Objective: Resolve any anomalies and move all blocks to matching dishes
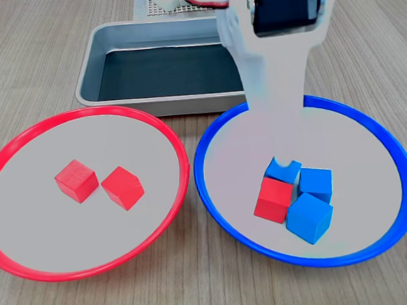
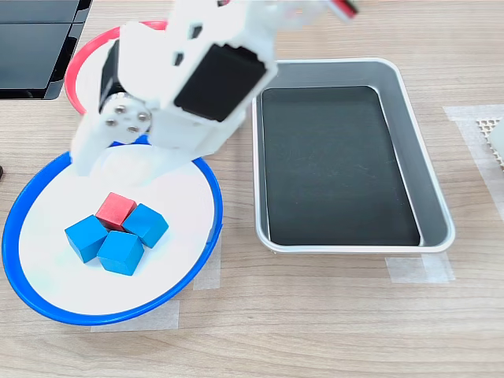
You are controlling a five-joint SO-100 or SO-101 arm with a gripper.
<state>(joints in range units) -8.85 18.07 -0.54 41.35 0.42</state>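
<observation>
On the wooden counter (image 1: 31, 53) the claw (image 1: 285, 163), its opening hidden from me, hangs over the blue dish (image 1: 373, 137), where a stray red block (image 1: 273, 198) touches three blue ones, so it should pinch only red.

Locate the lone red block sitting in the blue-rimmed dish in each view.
First exterior view: red block at the cluster's left, below the hand.
Second exterior view: red block at the cluster's top.
Shared landmark: the blue-rimmed dish holding it.
</observation>
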